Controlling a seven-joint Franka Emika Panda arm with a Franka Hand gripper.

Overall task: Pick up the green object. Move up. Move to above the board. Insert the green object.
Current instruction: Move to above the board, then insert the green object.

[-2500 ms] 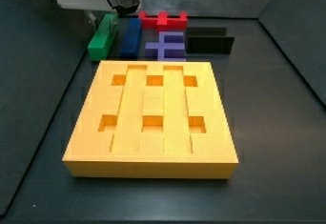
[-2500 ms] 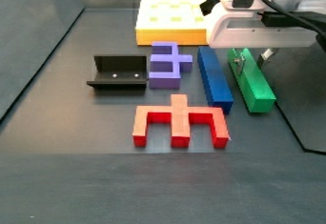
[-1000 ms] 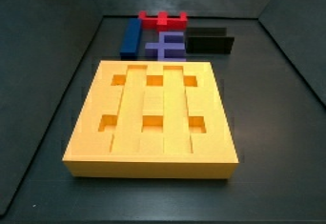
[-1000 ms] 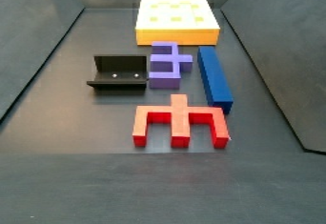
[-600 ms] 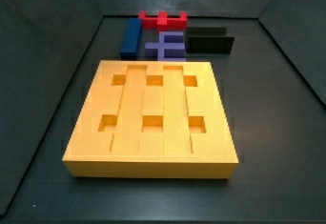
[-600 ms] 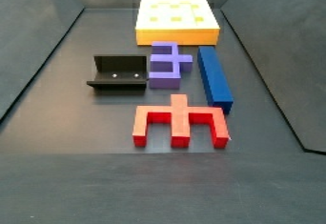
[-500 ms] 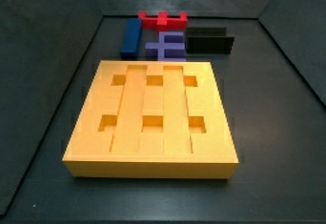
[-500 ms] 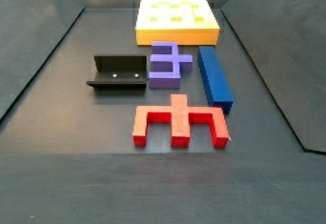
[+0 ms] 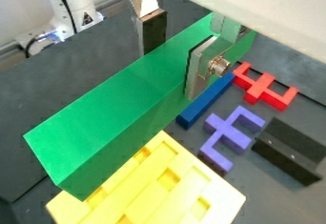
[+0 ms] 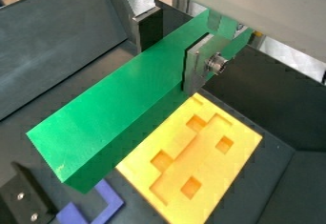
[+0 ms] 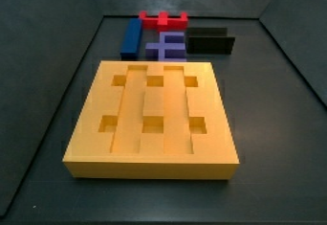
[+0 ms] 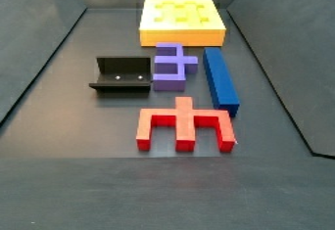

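Count from my station:

- One gripper (image 9: 176, 45), seen only in both wrist views; neither side view shows it. Its silver plate fingers (image 10: 200, 59) are clamped on the green bar's two long faces.
- One green object (image 9: 121, 113), a long plain bar, held between those fingers around its middle, both ends reaching out well past them. It hangs in the air above the floor; I see it again in a wrist view (image 10: 121, 110).
- One board (image 11: 153, 116), orange-yellow, grooved, six square holes, lying flat below the bar (image 10: 197, 156).
- One blue bar (image 12: 220, 77), lying just beside the purple piece.
- One purple piece (image 12: 171, 63).
- One red piece (image 12: 186, 123).
- One fixture (image 12: 120, 74), dark, on the floor.
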